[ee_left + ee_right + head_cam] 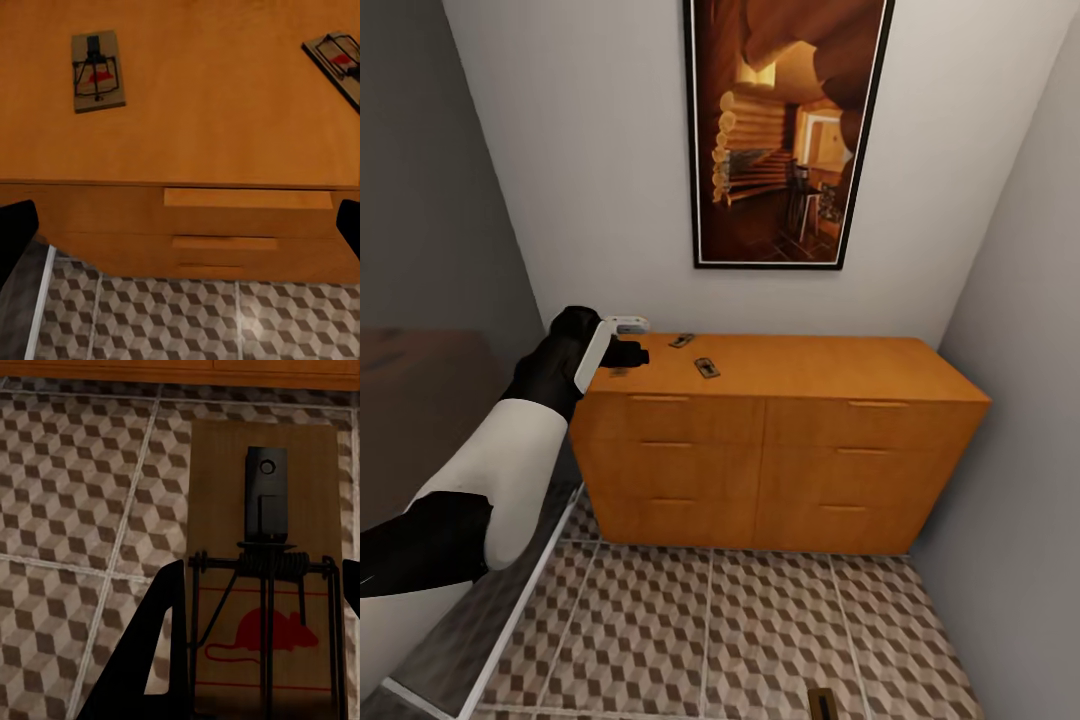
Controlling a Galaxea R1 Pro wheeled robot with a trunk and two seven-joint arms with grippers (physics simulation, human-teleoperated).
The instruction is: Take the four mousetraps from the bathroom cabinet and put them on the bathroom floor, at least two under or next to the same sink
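Our left gripper [628,340] hangs over the left end of the orange cabinet [840,365], its fingers spread apart with nothing between them; in the left wrist view the two dark fingertips [15,232] sit at the far edges with the cabinet top and drawer fronts between them. Just past that gripper we see two mousetraps on the cabinet top: one near the back edge [681,341] and one a little nearer the front [707,367]. The left wrist view shows them as a full trap [97,70] and a second one cut by the frame edge [339,66].

Our right gripper [259,645] frames a mousetrap [262,547] with a red mouse print and a wire spring; the dark fingers hold the slab by its edges. Beneath it spreads the cube-patterned bathroom floor [82,495]. In the head view this trap [821,703] is held above the tiles at the bottom edge. A framed picture [785,130] hangs on the wall above the cabinet.
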